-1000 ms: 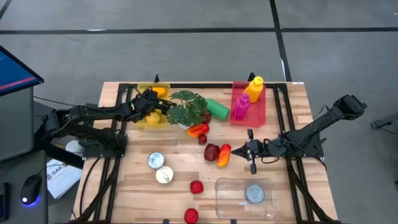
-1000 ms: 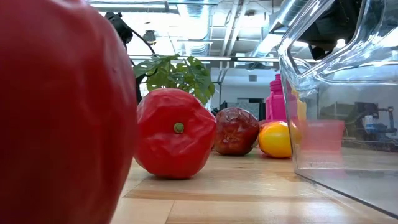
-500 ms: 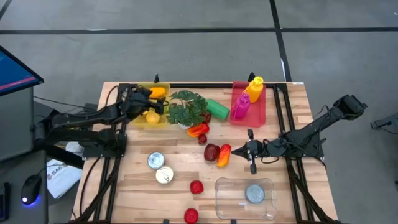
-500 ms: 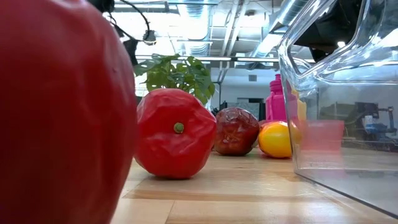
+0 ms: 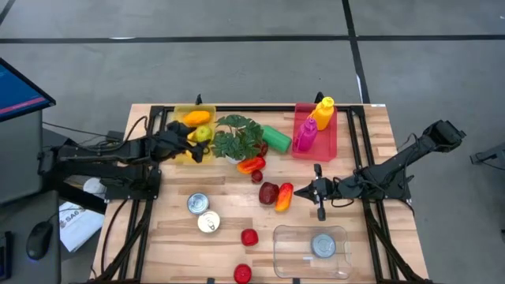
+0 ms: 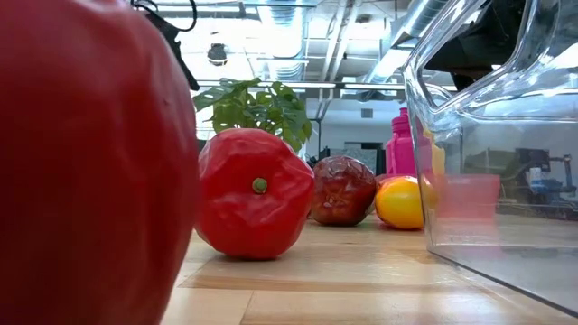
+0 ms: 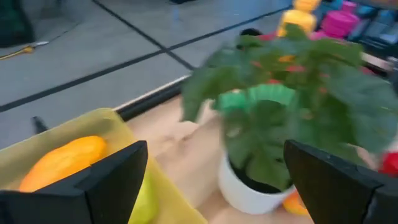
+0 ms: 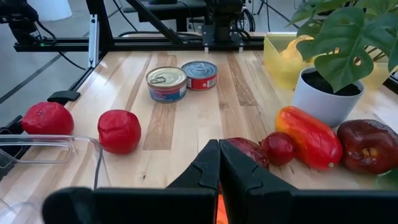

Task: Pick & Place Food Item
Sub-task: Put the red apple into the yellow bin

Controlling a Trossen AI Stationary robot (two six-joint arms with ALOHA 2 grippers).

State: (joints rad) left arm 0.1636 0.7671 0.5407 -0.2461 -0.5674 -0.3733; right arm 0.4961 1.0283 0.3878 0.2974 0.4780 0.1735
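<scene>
Seen from above, the left gripper [image 5: 192,142] hovers with its fingers spread wide and nothing between them, over the near edge of a yellow bin [image 5: 178,154] at about ten o'clock on the wooden table [image 5: 371,118]. The bin holds an orange fruit [image 5: 196,117] and a yellow-green fruit [image 5: 204,133].

The step in hand appears to be backing away from the bin after letting go of a food item. To do it well, the left gripper should lift away from the bin, leaving the fruit in it, keep clear of the potted plant [image 5: 239,138] just beside the bin at its three o'clock side, and close only once the next item sits between the fingers.

The right gripper [image 5: 319,192] rests near the table's centre, fingers pressed together and holding nothing.

A pink tray [image 5: 335,142] at one o'clock holds a yellow bottle [image 5: 323,112] and a magenta bottle [image 5: 304,134]. A clear tub [image 5: 284,260] at five o'clock contains one tin can [image 5: 323,246].
</scene>
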